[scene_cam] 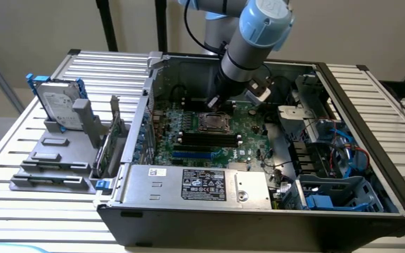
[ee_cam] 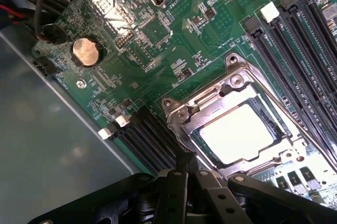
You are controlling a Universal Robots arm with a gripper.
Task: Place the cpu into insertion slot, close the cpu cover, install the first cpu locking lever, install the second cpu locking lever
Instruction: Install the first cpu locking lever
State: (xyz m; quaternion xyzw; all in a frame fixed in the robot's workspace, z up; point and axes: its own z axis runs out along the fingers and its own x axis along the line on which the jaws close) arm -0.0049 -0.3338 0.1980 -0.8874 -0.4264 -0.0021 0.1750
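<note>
The cpu [ee_cam: 237, 132] lies pale and square in the insertion slot [scene_cam: 213, 122] on the green motherboard. The silvery cpu cover [ee_cam: 208, 97] is folded down flat around it, and the chip shows through its window. My gripper [scene_cam: 214, 101] hangs on the arm just behind the socket, low over the board. In the wrist view, my gripper [ee_cam: 185, 167] has its black fingers pressed together, with the tips right at the socket's metal edge. Nothing is held between them. I cannot make out how the locking levers stand.
Black memory slots [ee_cam: 295, 50] run along one side of the socket, and more of them [ee_cam: 145, 139] lie beside the fingertips. A coin battery [ee_cam: 85, 51] sits on the board. The grey power supply box [scene_cam: 195, 184] fills the case front. A hard drive [scene_cam: 58, 103] stands outside at the exterior view's left.
</note>
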